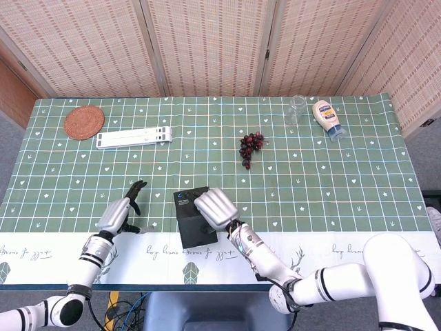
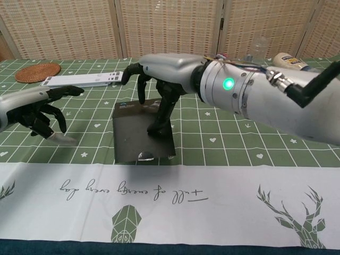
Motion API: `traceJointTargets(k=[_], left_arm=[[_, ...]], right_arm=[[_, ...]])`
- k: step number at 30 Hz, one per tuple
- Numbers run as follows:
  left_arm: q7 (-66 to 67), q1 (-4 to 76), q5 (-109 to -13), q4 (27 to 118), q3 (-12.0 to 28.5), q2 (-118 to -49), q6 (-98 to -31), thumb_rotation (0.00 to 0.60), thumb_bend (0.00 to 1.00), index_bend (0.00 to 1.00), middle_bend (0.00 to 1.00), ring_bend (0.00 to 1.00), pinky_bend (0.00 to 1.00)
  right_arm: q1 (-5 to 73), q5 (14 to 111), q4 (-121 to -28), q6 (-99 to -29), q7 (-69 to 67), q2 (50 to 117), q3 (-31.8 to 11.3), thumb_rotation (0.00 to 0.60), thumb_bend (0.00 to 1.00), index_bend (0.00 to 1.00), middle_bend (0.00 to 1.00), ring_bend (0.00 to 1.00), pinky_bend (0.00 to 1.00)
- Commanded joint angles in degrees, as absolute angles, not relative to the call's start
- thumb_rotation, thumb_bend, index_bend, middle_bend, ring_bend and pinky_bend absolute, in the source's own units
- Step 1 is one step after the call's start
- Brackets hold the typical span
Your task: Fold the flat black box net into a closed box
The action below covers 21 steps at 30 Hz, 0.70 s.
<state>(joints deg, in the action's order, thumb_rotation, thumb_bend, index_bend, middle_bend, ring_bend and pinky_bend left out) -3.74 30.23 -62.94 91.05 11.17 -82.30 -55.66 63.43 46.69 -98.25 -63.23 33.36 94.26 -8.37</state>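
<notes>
The black box lies near the table's front edge, its lid not yet closed and a small blue label at its far left corner. In the chest view the box shows a smooth black top. My right hand is over its right part, fingers spread. Its fingertips press down on the lid, and it grips nothing. My left hand hovers well to the left of the box, apart from it. The left hand has its fingers apart and loosely curled, and it is empty.
At the back left sit a woven coaster and a long white stand. Dark grapes lie behind the box. A glass and a mayonnaise bottle stand at the back right. A white printed cloth band runs along the front edge.
</notes>
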Motion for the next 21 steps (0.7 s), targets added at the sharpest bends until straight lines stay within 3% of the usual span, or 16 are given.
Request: traceJointTargets(k=[1, 7, 14, 21], left_arm=[[-4.49, 29.45, -63.36, 90.45, 11.32, -81.0, -56.63, 0.6, 0.07, 0.0, 0.0, 0.47, 0.8], [-9.95, 28.46, -63.91, 91.72, 12.01, -77.76, -55.46, 0.6, 0.07, 0.0, 0.0, 0.47, 0.8], [-12.68, 28.07, -65.53, 92.9, 11.72, -75.27, -54.67, 0.6, 0.07, 0.0, 0.0, 0.46, 0.8], [-14.68, 28.06, -66.33, 93.31, 11.83, -74.39, -54.41, 0.6, 0.07, 0.0, 0.0, 0.46, 0.8]], right_arm=[[62.22, 48.94, -95.64, -64.54, 34.5, 96.81, -7.15, 0.6, 0.04, 0.17, 0.36, 0.77, 1.0], [60.44, 53.73, -89.84, -66.18, 33.87, 101.46, -6.52, 0.6, 0.08, 0.22, 0.35, 0.77, 1.0], [57.94, 62.61, -81.81, -68.82, 30.96, 106.2, -5.16, 0.6, 0.26, 0.31, 0.38, 0.77, 1.0], [55.91, 66.6, -77.57, -68.59, 29.94, 108.28, -4.91, 0.6, 0.29, 0.34, 0.39, 0.77, 1.0]])
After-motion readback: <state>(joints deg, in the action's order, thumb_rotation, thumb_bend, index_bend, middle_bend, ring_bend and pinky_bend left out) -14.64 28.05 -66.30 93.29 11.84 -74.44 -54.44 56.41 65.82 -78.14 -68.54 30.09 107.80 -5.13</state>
